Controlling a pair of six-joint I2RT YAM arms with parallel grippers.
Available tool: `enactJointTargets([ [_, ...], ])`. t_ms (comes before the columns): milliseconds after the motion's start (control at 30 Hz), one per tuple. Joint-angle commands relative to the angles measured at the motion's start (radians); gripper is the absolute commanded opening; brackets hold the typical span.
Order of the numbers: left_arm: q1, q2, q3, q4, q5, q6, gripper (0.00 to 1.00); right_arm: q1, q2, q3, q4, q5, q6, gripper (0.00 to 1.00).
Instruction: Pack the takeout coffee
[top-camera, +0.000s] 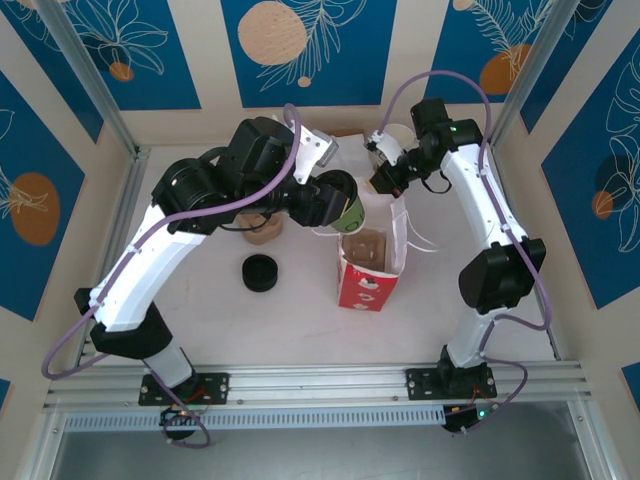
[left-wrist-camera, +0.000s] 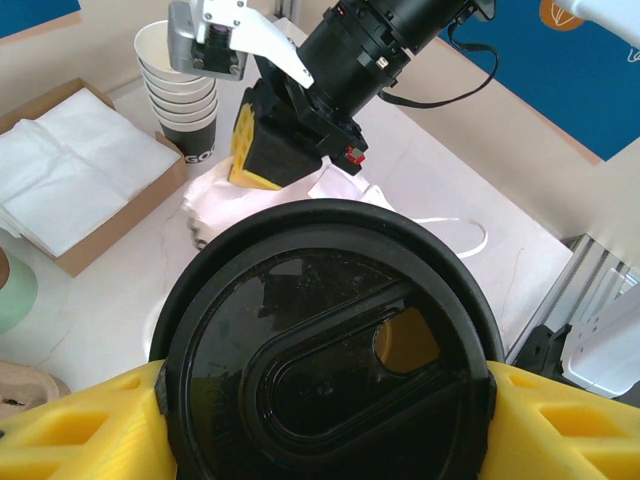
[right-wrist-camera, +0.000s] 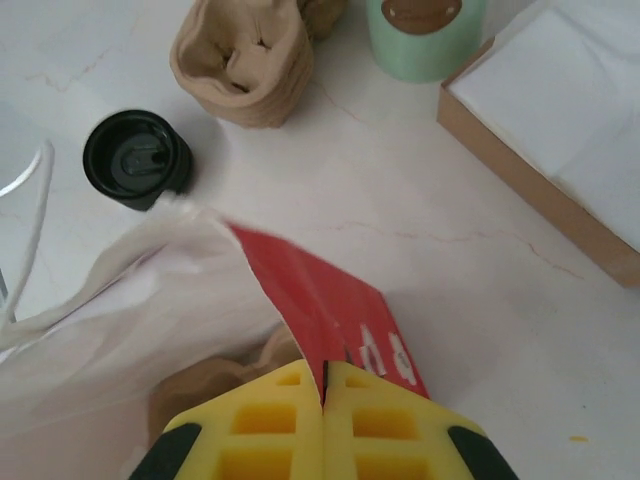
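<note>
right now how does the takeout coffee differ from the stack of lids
The takeout coffee is held by the left gripper, off the table, by the paper bag's open top; the stack of lids rests on the table left of the bag. The coffee is a cup under one lid; the stack is a short puck of lids alone. Both show a round black lid on top.

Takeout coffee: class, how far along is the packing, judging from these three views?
Done: the takeout coffee is lidded and off the table, clamped in the left gripper. In hand: the right gripper pinches the bag by its rim, with the coffee hanging by the bag's mouth. Left: lower the coffee into the bag and release.
</note>
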Motion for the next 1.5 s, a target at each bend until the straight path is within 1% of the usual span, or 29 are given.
enactJointTargets([
  [0,-0.008,0.012,0.027,0.031,-0.001,0.010,0.67,0.046,-0.030,0.039,0.010,0.048,0.140,0.00],
  [133,-0.008,0.016,0.027,0.028,-0.021,0.014,0.66,0.088,-0.049,0.062,-0.015,0.084,0.268,0.00],
  [267,-0.008,0.023,0.022,0.024,-0.051,0.018,0.66,0.106,-0.059,0.069,-0.042,0.110,0.429,0.00],
  [433,-0.007,0.036,0.016,0.010,-0.064,0.010,0.66,0.122,-0.062,0.083,-0.085,0.145,0.570,0.00],
  [667,-0.007,0.006,-0.087,0.037,-0.105,0.020,0.67,0.156,-0.090,0.041,-0.070,0.105,0.680,0.00],
  [933,-0.008,-0.055,-0.254,0.129,-0.106,0.002,0.66,0.166,-0.103,0.023,-0.050,0.060,0.808,0.00],
  [1167,-0.008,-0.101,-0.384,0.208,-0.102,-0.027,0.66,0.172,-0.179,-0.099,0.080,0.004,0.898,0.00],
  [1467,-0.012,-0.130,-0.495,0.261,-0.106,-0.051,0.66,0.174,-0.215,-0.189,0.184,0.000,1.037,0.00],
])
